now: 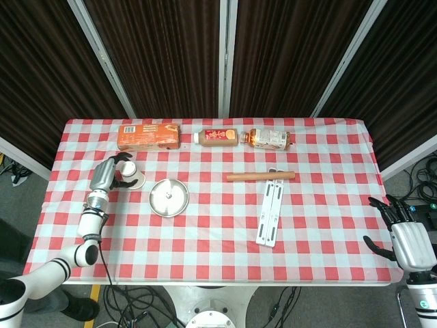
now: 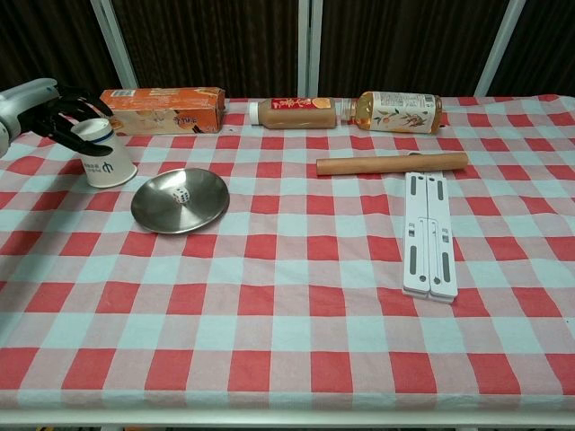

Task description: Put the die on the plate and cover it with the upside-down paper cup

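Observation:
The white die (image 2: 180,195) lies uncovered in the middle of the round metal plate (image 2: 207,211), which the head view shows as plate (image 1: 179,205). The upside-down white paper cup (image 2: 106,157) stands on the cloth just left of the plate, apart from it. My left hand (image 2: 47,109) grips the cup around its upper end; in the head view the left hand (image 1: 106,173) sits left of the cup (image 1: 133,175). My right hand (image 1: 401,229) hangs off the table's near right corner, fingers spread, holding nothing.
An orange carton (image 2: 162,106) lies behind the cup. Two bottles (image 2: 295,112) (image 2: 400,109) lie along the back edge. A wooden rod (image 2: 391,163) and a white folded stand (image 2: 429,235) lie right of centre.

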`<move>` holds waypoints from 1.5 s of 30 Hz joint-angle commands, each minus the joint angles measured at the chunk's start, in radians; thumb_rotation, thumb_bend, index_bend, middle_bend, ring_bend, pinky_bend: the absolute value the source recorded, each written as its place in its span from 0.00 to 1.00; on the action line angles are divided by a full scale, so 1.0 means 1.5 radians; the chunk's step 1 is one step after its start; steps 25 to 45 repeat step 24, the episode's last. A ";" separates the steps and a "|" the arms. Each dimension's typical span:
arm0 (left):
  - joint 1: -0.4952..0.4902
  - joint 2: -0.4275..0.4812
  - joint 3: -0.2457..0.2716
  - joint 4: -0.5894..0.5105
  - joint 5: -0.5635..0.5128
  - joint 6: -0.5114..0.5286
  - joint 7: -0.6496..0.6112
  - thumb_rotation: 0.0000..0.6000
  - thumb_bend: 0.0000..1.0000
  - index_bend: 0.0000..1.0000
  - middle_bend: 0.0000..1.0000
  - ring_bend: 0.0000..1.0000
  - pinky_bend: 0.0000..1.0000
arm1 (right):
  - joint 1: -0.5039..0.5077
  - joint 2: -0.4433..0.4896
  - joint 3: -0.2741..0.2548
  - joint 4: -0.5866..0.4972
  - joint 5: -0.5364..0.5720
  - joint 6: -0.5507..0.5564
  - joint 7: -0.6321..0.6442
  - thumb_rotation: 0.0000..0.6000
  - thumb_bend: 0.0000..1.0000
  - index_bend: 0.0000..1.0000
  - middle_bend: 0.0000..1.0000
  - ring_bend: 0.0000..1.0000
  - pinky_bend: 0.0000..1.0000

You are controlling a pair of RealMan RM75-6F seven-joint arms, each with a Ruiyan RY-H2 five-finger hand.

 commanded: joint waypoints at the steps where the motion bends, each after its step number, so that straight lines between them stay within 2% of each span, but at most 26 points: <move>1: 0.029 0.025 -0.003 -0.036 0.014 0.064 -0.002 1.00 0.18 0.17 0.24 0.15 0.20 | -0.001 0.002 0.000 0.000 0.000 0.001 0.000 1.00 0.13 0.12 0.25 0.08 0.14; 6: 0.107 0.104 0.027 -0.127 0.055 0.176 0.023 1.00 0.17 0.17 0.24 0.15 0.17 | -0.003 0.004 0.001 0.003 0.010 -0.003 0.007 1.00 0.13 0.12 0.25 0.08 0.14; 10: 0.169 0.169 0.067 -0.177 0.070 0.230 0.086 1.00 0.17 0.17 0.24 0.15 0.16 | -0.004 0.006 -0.003 0.008 0.018 -0.014 0.009 1.00 0.13 0.12 0.21 0.08 0.14; 13: 0.218 0.220 0.111 -0.211 0.100 0.273 0.124 1.00 0.17 0.17 0.24 0.15 0.15 | -0.007 0.005 -0.006 0.011 0.018 -0.015 0.007 1.00 0.13 0.12 0.19 0.07 0.14; 17: 0.276 0.260 0.148 -0.249 0.117 0.336 0.175 1.00 0.18 0.17 0.24 0.15 0.14 | -0.009 -0.001 -0.010 0.016 0.010 -0.010 0.015 1.00 0.13 0.12 0.17 0.06 0.14; 23: 0.350 0.288 0.176 -0.334 0.128 0.426 0.223 1.00 0.17 0.17 0.24 0.15 0.14 | -0.013 -0.017 -0.013 0.029 -0.012 0.012 0.027 1.00 0.13 0.12 0.17 0.06 0.14; 45: 0.358 0.291 0.179 -0.346 0.130 0.432 0.221 1.00 0.17 0.17 0.24 0.15 0.14 | -0.014 -0.018 -0.014 0.029 -0.014 0.014 0.027 1.00 0.13 0.12 0.17 0.06 0.14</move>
